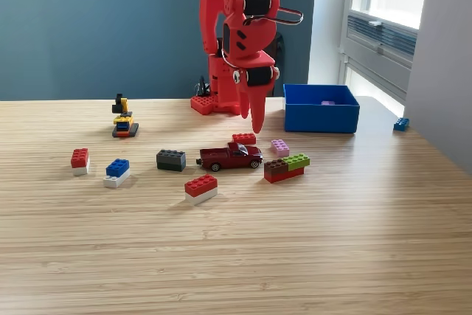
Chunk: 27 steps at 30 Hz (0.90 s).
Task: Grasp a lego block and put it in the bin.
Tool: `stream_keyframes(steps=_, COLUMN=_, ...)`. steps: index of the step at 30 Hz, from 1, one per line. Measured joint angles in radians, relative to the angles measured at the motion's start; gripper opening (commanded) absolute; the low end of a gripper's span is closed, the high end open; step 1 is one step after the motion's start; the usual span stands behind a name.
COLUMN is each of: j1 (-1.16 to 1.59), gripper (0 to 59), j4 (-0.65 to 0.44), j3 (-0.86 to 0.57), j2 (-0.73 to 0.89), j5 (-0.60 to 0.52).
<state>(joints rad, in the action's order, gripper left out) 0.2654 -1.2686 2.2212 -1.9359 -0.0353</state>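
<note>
Gripper is hanging point-down with its fingers spread apart, pinching nothing, just above a small red brick in the exterior view. Blue bin is sitting at about two o'clock from it. I judge it should be dropping, avoiding the toy car at six o'clock.

A single exterior view looks from in front of the wooden table, set low, just above the tabletop, and faces across it toward the blue wall behind. The red arm stands at the far edge, near the middle of the frame, its top cut off. A window lies at the view's right. No second view shares the scene.
</note>
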Motion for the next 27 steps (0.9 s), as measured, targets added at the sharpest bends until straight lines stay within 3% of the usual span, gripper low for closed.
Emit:
stream_keyframes(steps=12, j1=-0.029, gripper=25.5, j4=0.107, j3=0.143, j2=-0.184, j5=0.074)
stream_keyframes(steps=27, j1=-0.067, gripper=23.8, j4=0.284, j3=0.244, j2=-0.190, j5=0.080)
